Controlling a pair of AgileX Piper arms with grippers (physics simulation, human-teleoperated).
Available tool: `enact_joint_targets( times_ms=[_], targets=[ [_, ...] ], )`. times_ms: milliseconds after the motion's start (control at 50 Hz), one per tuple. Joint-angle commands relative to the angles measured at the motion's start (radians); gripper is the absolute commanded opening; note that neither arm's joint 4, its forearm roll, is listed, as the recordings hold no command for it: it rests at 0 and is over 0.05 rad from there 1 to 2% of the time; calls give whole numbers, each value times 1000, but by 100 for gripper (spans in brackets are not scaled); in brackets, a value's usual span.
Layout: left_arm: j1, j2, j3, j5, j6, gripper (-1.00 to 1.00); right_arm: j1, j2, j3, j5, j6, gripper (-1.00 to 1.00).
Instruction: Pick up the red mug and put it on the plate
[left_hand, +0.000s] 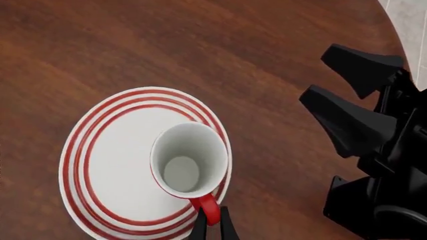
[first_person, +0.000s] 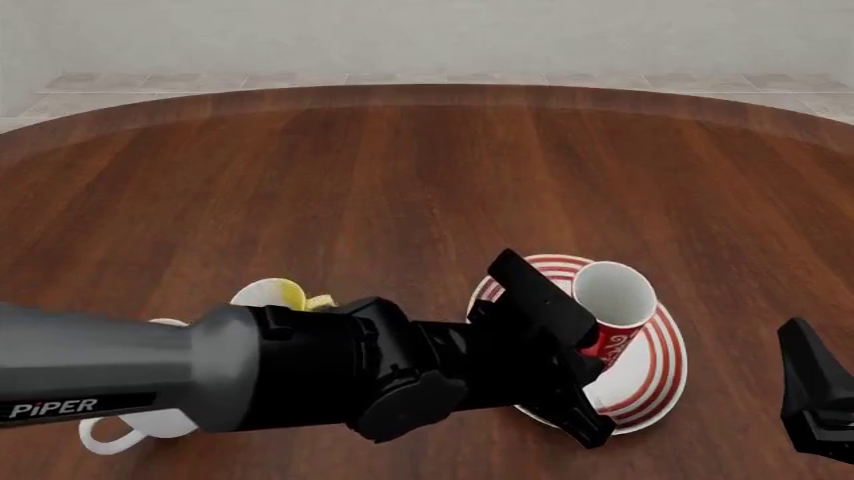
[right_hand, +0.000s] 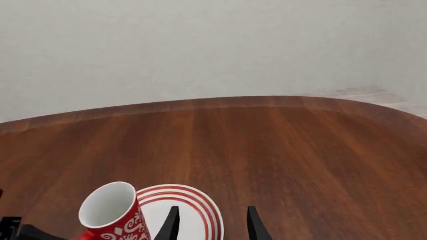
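The red mug (first_person: 611, 305) is gripped at its handle by the left claw (left_hand: 212, 222), tilted over the plate (left_hand: 110, 160). If released so, it could probably be tipped over.

Table (first_person: 400, 170): polished dark wood grain. Red mug (left_hand: 189, 160) and plate (left_hand: 113, 165): smooth glazed ceramic. Left gripper (first_person: 567, 345): matt black plastic.

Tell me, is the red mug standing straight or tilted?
Tilted. The red mug leans over the plate in the front view, its handle pinched by the left gripper.
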Motion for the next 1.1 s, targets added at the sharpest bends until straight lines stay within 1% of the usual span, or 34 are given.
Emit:
enact_joint_targets(
  times_ms=[20, 680, 960, 1100],
  targets=[
    [3, 11, -11, -5, 6, -100, 1, -1, 0, 0, -1, 100],
    [26, 22, -9, -16, 7, -100, 1, 3, 0, -1, 3, 100],
    [24, 46, -23, -21, -4, -100, 0, 2, 0, 0, 3, 100],
    [37, 55, -35, -23, -2, -100, -1, 3, 0, -1, 4, 100]
  ],
)
